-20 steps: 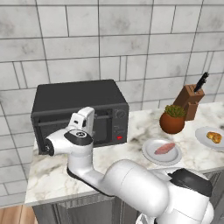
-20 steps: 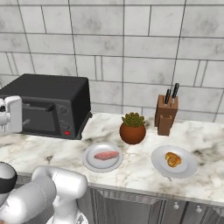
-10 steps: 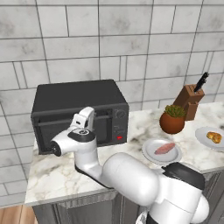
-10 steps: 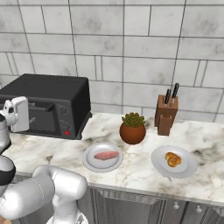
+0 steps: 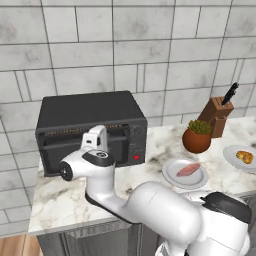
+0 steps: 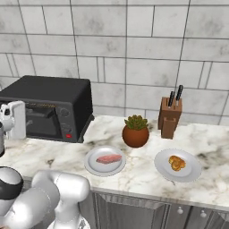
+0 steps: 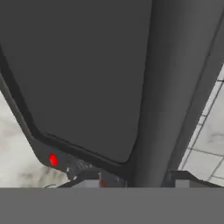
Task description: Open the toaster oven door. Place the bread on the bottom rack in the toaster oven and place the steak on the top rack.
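The black toaster oven [image 5: 90,111] [image 6: 49,89] stands at the counter's left end, and its door [image 5: 57,148] [image 7: 83,74] has just begun to tip open. My gripper [image 5: 97,132] [image 6: 22,118] [image 7: 140,177] is at the door's top edge. Its fingertips [image 7: 113,178] press either side of the black bar handle [image 7: 153,109], so it is shut on the handle. The steak [image 5: 189,169] [image 6: 108,158] lies on a white plate right of the oven. Further right, the bread [image 5: 245,156] [image 6: 177,163] rests on a second plate. The upper rack shows along the door's top edge.
A potted plant [image 5: 196,136] [image 6: 135,130] and a knife block [image 5: 217,114] [image 6: 171,116] stand behind the plates near the tiled wall. The oven's red button [image 5: 136,157] [image 7: 53,159] and knob sit on its right panel. The marble counter [image 5: 65,200] ends just in front of the oven.
The hand has moved in to the oven door. Its jaws, wide apart before, have closed onto the bar handle. The door has started to tip open; the plates and food have not moved.
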### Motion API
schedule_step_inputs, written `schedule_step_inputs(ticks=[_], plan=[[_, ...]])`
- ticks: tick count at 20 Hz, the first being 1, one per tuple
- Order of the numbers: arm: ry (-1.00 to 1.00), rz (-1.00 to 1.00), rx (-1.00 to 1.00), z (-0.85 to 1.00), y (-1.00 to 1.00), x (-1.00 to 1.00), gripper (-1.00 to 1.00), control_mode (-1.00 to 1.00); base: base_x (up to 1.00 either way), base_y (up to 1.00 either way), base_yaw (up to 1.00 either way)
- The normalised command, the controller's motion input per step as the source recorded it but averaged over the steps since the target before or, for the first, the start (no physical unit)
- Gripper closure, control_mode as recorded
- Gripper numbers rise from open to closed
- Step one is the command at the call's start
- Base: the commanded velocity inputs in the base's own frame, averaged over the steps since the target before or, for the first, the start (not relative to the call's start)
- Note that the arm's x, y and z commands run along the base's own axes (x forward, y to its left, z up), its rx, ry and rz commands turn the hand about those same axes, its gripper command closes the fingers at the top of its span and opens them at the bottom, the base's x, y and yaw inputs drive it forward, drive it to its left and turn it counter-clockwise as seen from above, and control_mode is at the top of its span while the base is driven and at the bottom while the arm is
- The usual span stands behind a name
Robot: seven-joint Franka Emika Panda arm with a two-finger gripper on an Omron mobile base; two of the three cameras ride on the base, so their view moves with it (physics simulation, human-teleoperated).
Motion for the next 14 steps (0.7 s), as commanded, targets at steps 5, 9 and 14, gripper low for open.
schedule_step_inputs(ticks=[5, 9, 14], plan=[[0.55, 0.22, -0.28, -0.47, 0.01, -1.00, 1.00, -1.00, 0.00, 0.00, 0.00], [0.52, 0.27, -0.21, -0.74, 0.00, -1.00, 1.00, -1.00, 0.00, 0.00, 0.00], [0.30, 0.22, -0.15, 0.06, 0.05, -0.88, -1.00, -1.00, 0.00, 0.00, 0.00]])
